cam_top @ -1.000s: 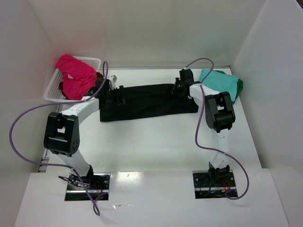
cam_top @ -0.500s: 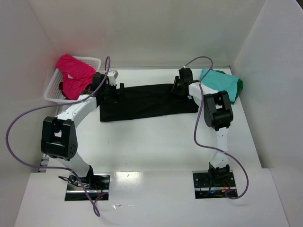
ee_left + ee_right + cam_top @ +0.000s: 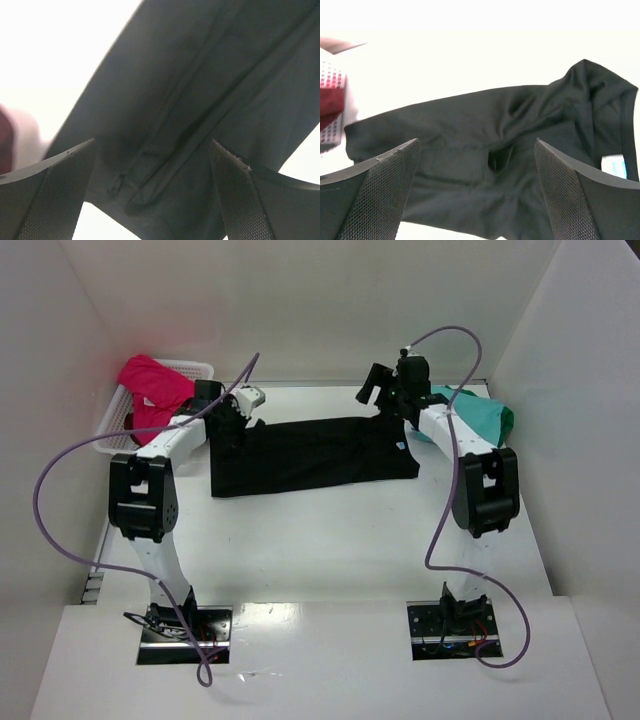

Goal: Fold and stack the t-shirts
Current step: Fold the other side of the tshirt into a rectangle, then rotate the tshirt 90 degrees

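Soft black cloth t-shirt [image 3: 310, 455] folded into one long band — cross-folds and stacking look still to do.
It lies flat across the table toward 12 o'clock, lightly creased, with its small light-blue neck label [image 3: 399, 448] at the 3 o'clock end. The left gripper [image 3: 152, 145] and right gripper [image 3: 477, 142] hover over its ends, fingers spread wide and empty. A teal tee [image 3: 470, 410] rests at 2 o'clock. A magenta-pink tee [image 3: 155, 388] is heaped in the white plastic lattice basket [image 3: 190, 367] at 10 o'clock — unfolded.
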You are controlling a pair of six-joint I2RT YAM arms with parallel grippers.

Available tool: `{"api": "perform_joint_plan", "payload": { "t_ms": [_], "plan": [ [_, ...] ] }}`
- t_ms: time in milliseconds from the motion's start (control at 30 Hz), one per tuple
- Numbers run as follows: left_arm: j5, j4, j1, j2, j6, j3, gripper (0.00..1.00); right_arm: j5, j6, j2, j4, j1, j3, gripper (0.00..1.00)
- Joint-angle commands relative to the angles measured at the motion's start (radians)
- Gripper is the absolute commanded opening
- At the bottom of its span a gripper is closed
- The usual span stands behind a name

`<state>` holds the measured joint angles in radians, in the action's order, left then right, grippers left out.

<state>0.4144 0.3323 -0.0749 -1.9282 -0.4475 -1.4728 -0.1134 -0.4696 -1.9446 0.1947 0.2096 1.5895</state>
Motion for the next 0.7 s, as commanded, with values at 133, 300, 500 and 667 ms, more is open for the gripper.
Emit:
{"api": "perform_joint_plan", "payload": {
  "t_ms": [133, 300, 500, 667],
  "plan": [
    [0.102, 0.136, 0.013, -0.117, -0.170, -0.099, 1.00, -0.017, -0.044, 0.168, 0.008, -0.012, -0.171, 1.00],
    [0.109, 0.174, 0.013, -0.135, -0.183, -0.099, 1.00, -0.008, -0.057, 0.184, 0.017, -0.012, -0.183, 1.00],
    [0.139, 0.228, 0.013, -0.178, -0.183, -0.104, 1.00, -0.008, -0.075, 0.208, 0.006, -0.012, -0.245, 1.00],
    [0.135, 0.261, 0.004, -0.222, -0.163, -0.130, 1.00, 0.024, -0.066, 0.245, 0.017, -0.021, -0.299, 1.00]
  ]
}}
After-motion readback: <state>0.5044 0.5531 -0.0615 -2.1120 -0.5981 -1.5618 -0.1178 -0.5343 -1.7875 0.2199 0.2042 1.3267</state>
